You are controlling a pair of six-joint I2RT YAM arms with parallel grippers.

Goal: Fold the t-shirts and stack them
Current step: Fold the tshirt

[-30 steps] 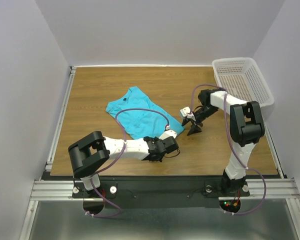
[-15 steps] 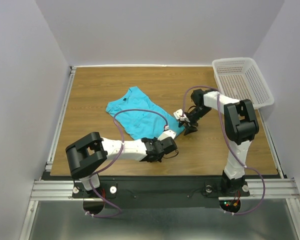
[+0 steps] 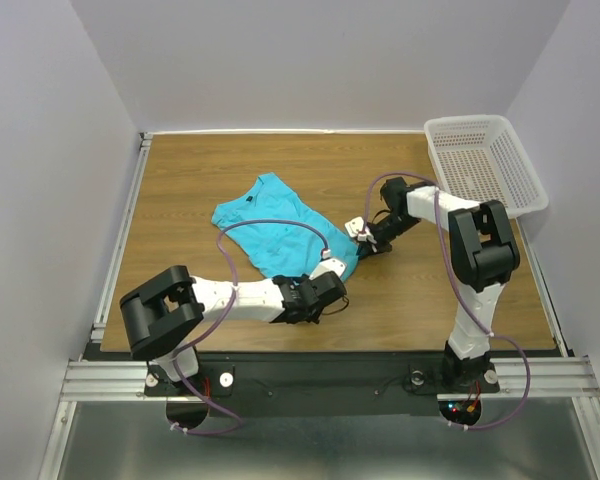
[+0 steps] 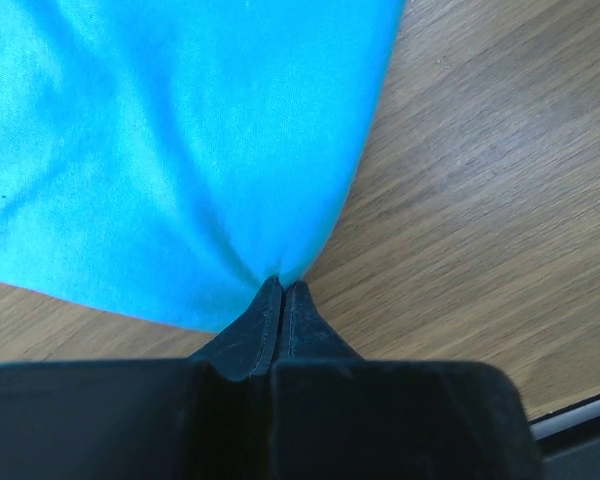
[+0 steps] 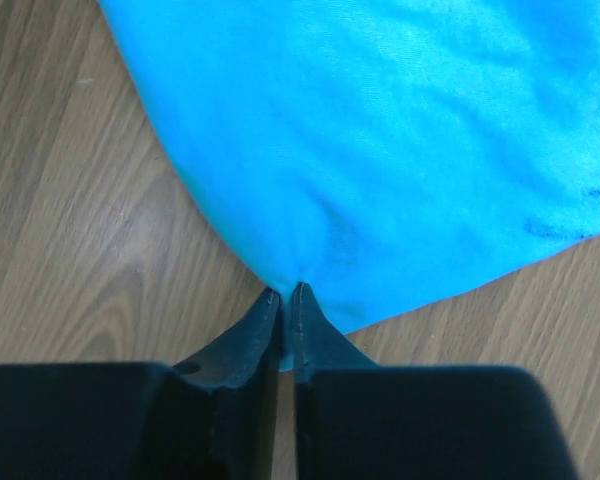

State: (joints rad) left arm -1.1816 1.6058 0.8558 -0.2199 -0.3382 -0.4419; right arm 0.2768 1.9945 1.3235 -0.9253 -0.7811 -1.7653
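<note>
**Two grippers pinch one blue t-shirt point(image 3: 275, 225)**

One t-shirt lies spread out in the view from above. It sits near the middle of the brown table point(image 3: 180, 180), and its cloth looks a bit lumpy. We see the left gripper point(image 3: 332, 276) at the near right end of the t-shirt. The right gripper point(image 3: 364, 247) is at that same end, just beside the left one. A white basket point(image 3: 525, 195) stands at the far right corner of the table, well apart from the t-shirt.

Next we look through the left wrist camera. The left gripper point(image 4: 283, 290) is squeezed tight, and a bit of the t-shirt point(image 4: 180, 150) edge is caught between its two black tips. The cloth puckers toward the tips. Bare table point(image 4: 480, 200) shows to the right.

Last we look through the right wrist camera. The right gripper point(image 5: 288, 292) is squeezed on the t-shirt point(image 5: 400, 150) too, right at a rounded edge. Small folds run up from its tips. Bare table point(image 5: 80, 200) shows to the left.
</note>
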